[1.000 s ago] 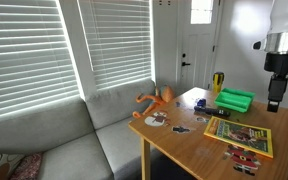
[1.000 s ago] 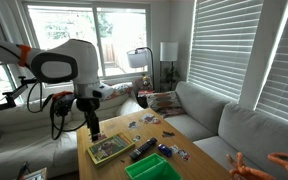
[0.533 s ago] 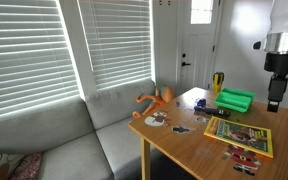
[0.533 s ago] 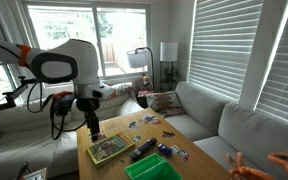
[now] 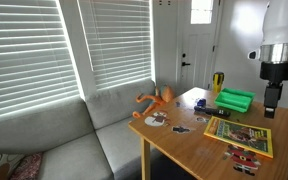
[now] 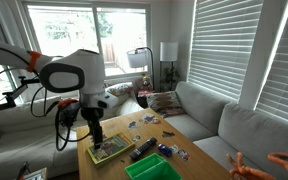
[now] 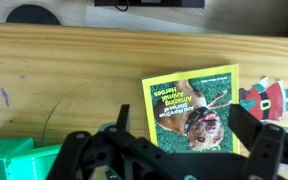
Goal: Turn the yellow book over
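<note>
Wrist view: my gripper (image 7: pixel 184 122) hangs with its fingers spread wide and nothing between them, right over the book (image 7: pixel 196 105). The book lies flat on the table (image 7: pixel 64 70), yellow face up. In an exterior view my arm has dropped closer to the book than half a second ago; the tray (image 6: pixel 149 168) sits beside it.

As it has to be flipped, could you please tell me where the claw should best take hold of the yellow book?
Probably its free long edge, the one away from the red card. The yellow book lies flat and thin on the table, so the open claw should come from above, tilted, to pry that edge up.
</note>
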`<move>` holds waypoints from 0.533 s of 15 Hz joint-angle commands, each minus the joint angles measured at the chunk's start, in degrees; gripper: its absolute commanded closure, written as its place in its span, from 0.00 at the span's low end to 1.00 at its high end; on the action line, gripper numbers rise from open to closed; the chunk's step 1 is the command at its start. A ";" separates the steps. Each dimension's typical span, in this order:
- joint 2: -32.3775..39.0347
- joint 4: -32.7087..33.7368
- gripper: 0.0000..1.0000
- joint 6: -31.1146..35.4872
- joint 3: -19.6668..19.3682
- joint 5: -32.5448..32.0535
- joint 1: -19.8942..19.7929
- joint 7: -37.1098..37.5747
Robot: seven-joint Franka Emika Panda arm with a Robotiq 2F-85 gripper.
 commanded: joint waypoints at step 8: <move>9.74 -4.70 0.00 16.63 3.97 -3.85 1.94 0.12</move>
